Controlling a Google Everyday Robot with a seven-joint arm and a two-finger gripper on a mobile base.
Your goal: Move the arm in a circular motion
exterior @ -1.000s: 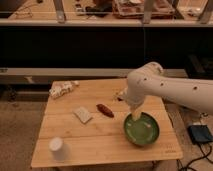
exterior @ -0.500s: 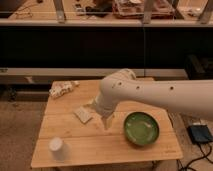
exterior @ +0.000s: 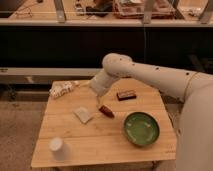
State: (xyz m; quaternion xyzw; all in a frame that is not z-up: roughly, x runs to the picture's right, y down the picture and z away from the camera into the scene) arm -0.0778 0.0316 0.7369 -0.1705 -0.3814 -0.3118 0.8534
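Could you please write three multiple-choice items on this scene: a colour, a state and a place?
1. The bowl is: A green; B blue; C red.
2. The white cup is: A lying on its side; B standing on the table; C held in the air.
3. The arm has its pincer: A over the bowl; B over the cup; C above the table's middle, beside the small red thing.
Key: 1 A, its inside is plainly green; 2 B, it stands alone near a table corner; 3 C, the tip hangs next to the red thing.

Lab, cluttered shelf (exterior: 40, 21), wooden table (exterior: 105, 144), gripper (exterior: 98, 103) over table
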